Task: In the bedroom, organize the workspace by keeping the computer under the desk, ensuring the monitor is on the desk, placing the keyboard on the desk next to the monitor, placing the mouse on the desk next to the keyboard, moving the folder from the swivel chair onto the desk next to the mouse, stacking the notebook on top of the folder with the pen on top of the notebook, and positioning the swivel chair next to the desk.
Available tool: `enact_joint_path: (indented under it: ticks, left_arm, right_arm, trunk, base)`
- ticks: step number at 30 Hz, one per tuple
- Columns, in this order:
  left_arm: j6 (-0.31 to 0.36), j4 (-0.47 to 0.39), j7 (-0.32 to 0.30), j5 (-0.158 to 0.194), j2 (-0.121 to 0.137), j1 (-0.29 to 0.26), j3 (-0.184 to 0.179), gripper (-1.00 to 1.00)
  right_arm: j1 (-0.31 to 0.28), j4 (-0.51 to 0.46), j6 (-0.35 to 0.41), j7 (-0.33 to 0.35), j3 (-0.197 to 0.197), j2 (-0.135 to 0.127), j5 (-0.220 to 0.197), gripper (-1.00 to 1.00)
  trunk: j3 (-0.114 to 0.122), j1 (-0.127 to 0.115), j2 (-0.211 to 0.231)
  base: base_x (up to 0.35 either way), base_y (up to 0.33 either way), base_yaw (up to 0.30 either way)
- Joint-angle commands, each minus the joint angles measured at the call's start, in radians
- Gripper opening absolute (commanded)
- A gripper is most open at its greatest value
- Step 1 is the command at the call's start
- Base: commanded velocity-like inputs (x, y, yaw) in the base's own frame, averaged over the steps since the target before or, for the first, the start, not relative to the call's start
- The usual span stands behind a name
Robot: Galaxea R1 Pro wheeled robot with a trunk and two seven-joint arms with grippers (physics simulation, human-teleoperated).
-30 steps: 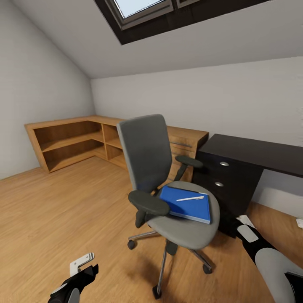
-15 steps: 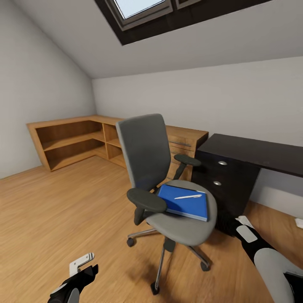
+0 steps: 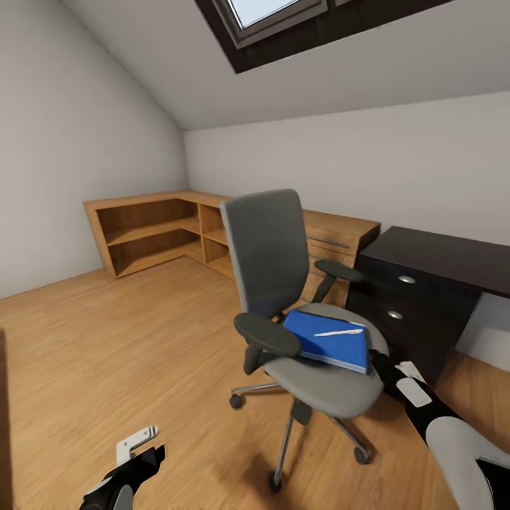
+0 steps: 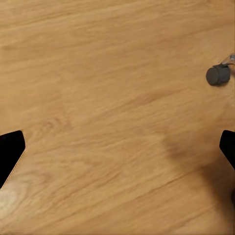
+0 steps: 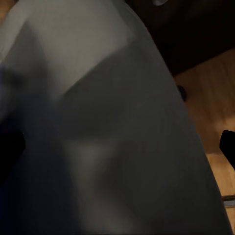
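The swivel chair [image 3: 269, 255] stands mid-room on the wood floor, its grey seat [image 5: 112, 122] close in front of my right gripper. On the seat lies the blue folder [image 3: 327, 341] with the white pen [image 3: 338, 331] across it. The black-topped desk [image 3: 443, 253] with its dark drawer unit [image 3: 407, 312] is just behind the chair at the right. My right gripper [image 3: 388, 363] is open at the seat's right edge, beside the folder. Low at the left, my left gripper [image 3: 138, 445] hangs open over bare floor [image 4: 107, 98]. Monitor, keyboard, mouse, notebook and computer are out of view.
A low light-wood shelf cabinet [image 3: 152, 230] runs along the far left wall and corner. A skylight [image 3: 273, 14] sits in the sloped ceiling. One chair castor [image 4: 218, 75] rests on the floor near my left gripper. Open floor stretches left of the chair.
The whole picture has shifted right, so the camera has turned or moved. The chair seat now lies closer to my right gripper. Both grippers keep their places in the view.
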Motion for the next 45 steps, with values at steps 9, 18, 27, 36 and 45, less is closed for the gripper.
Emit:
enact_joint_path:
  ticks: [9,18,27,36,45]
  left_arm:
    - [0.004,-0.001,0.006,0.010,-0.001,-0.001,0.002,1.00]
    - [0.004,-0.001,0.006,0.010,-0.001,-0.001,0.001,1.00]
    - [0.004,-0.001,0.006,0.010,-0.001,-0.001,-0.001,1.00]
    - [0.004,-0.001,0.006,0.010,-0.001,-0.001,0.000,1.00]
    - [0.004,-0.001,0.006,0.010,-0.001,-0.001,0.001,1.00]
  right_arm:
    - [0.001,0.014,0.005,0.004,0.007,0.001,-0.015,1.00]
    - [0.001,0.011,0.006,0.004,0.007,0.001,-0.015,1.00]
    - [0.001,0.007,0.007,0.003,0.007,0.000,-0.015,1.00]
    - [0.001,0.005,0.007,0.004,0.007,0.000,-0.014,1.00]
    - [0.001,0.005,0.007,0.004,0.007,0.000,-0.014,1.00]
  trunk:
    - [-0.010,0.000,0.000]
    - [-0.019,0.000,0.000]
    - [-0.029,0.000,0.000]
    - [-0.039,0.000,0.000]
    - [-0.046,0.000,0.000]
  base:
    - [0.000,0.000,0.221]
    - [0.000,0.000,0.211]
    - [0.000,0.000,0.202]
    - [0.000,0.000,0.191]
    - [0.000,-0.006,0.226]
